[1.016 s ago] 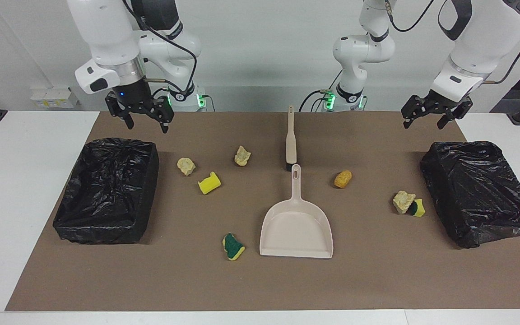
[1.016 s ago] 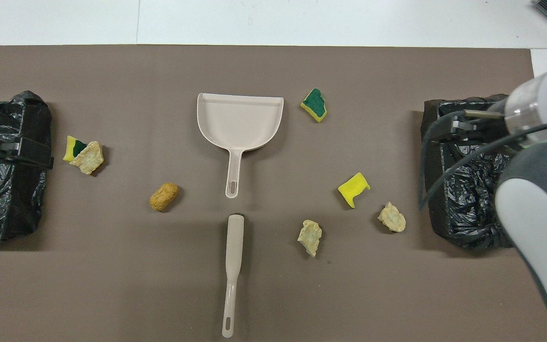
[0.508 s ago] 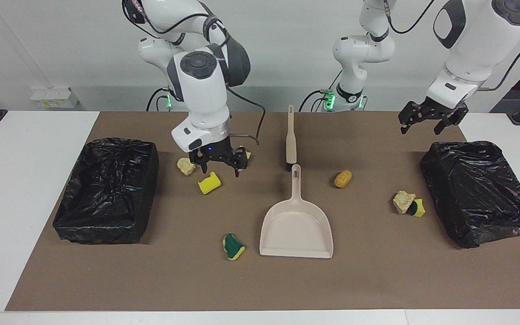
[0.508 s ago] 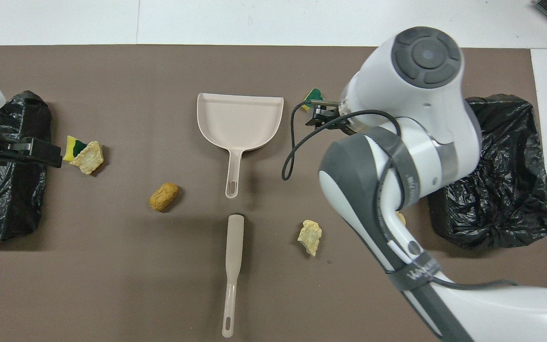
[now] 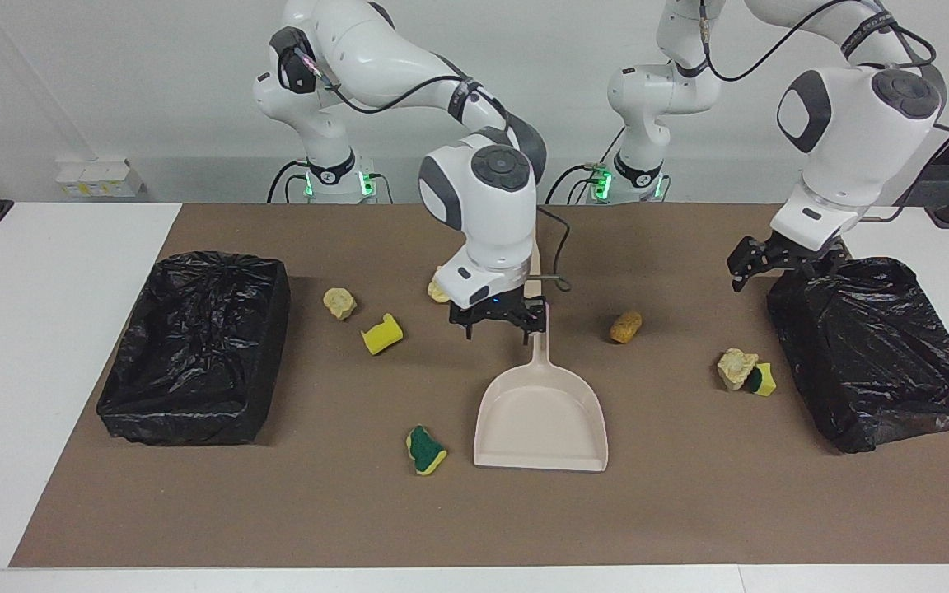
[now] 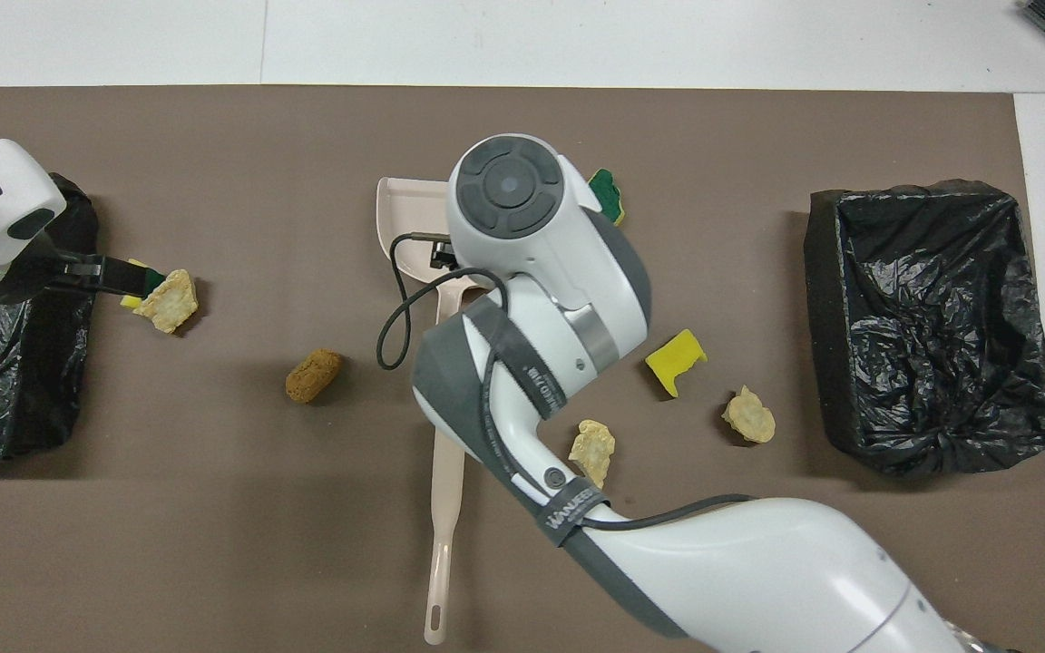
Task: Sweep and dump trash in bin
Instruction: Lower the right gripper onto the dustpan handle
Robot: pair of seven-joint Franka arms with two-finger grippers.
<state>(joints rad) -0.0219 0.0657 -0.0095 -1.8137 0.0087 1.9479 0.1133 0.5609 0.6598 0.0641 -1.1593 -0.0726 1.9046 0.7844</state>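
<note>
Right gripper [image 5: 497, 323] open and empty over dustpan handle [image 5: 539, 338]; left gripper [image 5: 759, 262] open, empty; sponge scraps [image 5: 381, 333] look light and squashy, so sweep them.

White arms [image 5: 491, 214], grey joints, black cables, seemingly black grippers.

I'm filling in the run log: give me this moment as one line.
right gripper: open, over dustpan handle | left gripper: open, beside bin | trash: unswept on mat | brush: untouched
</note>
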